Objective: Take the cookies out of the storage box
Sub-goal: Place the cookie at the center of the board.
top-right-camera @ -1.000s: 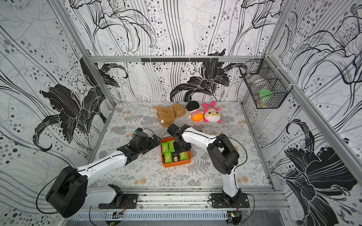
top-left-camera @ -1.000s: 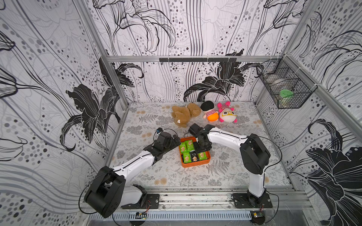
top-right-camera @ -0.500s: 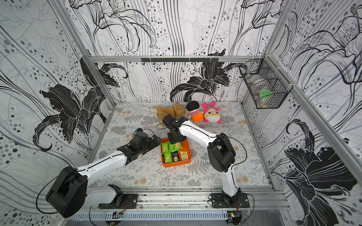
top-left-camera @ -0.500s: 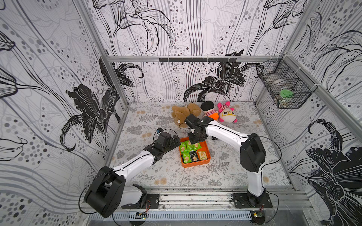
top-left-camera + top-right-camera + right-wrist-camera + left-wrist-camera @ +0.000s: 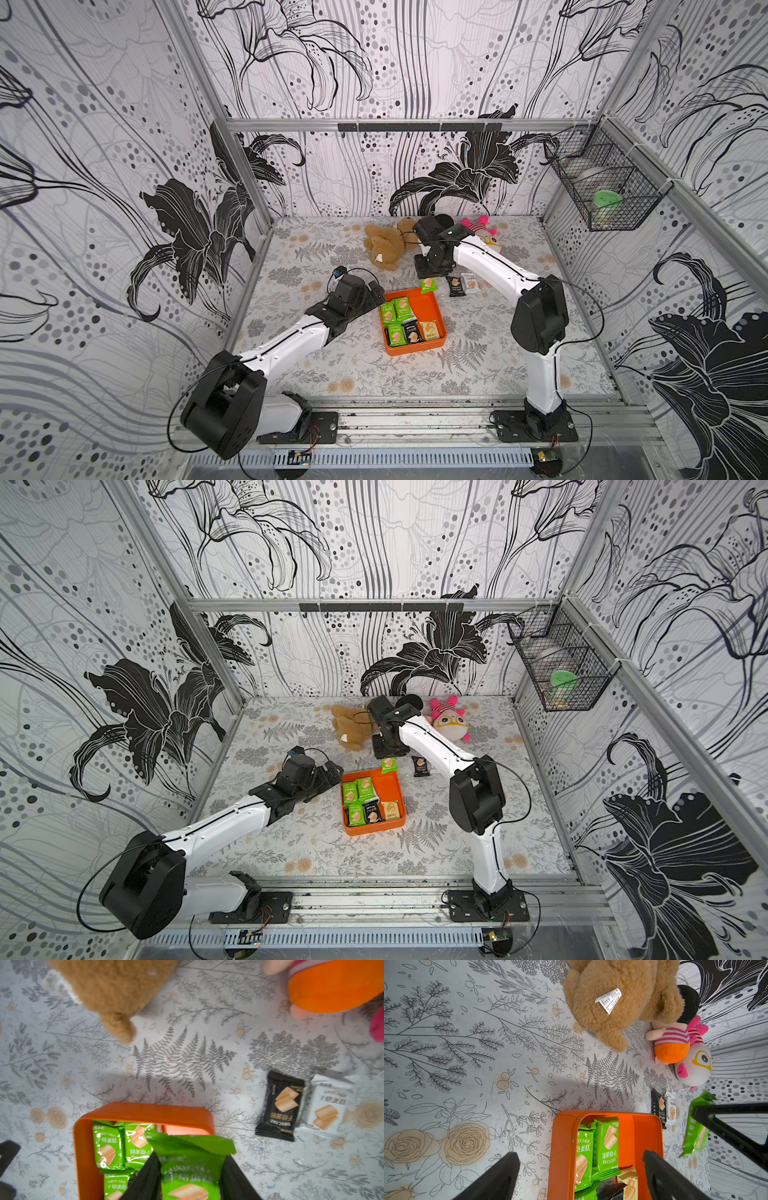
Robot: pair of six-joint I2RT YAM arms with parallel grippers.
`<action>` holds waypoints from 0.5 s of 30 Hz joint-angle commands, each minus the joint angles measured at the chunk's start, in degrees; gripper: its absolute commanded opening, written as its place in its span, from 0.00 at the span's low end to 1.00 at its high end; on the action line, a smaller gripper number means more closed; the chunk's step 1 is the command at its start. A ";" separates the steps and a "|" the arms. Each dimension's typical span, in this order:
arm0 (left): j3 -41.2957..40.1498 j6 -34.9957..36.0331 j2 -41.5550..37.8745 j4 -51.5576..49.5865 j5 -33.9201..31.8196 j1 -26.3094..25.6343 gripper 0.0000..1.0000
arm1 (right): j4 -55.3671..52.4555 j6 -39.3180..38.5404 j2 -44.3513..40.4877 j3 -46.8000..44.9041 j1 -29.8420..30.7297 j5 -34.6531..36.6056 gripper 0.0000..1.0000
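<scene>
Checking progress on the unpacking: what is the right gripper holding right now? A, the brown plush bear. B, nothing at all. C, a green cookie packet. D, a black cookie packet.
C: in the right wrist view the right gripper is shut on a green cookie packet, pinched between its two black fingers.

The storage box (image 5: 427, 302) sits near the middle of the tabletop (image 5: 332, 365). Cookies (image 5: 401, 309) lie in it along its left and front sides. Over its far right corner a cookie (image 5: 428, 285) hangs in the right gripper (image 5: 430, 275). Two loose cookies (image 5: 456, 286) lie side by side on the tabletop right of that. A plush bear (image 5: 384, 249) and a plush toy (image 5: 484, 241) lie by the far edge, the bear to the left.
</scene>
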 commanded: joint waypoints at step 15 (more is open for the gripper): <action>5.22 1.14 4.98 -0.26 0.88 -0.65 0.97 | 5.80 -9.36 -4.88 -15.93 -20.25 0.92 0.46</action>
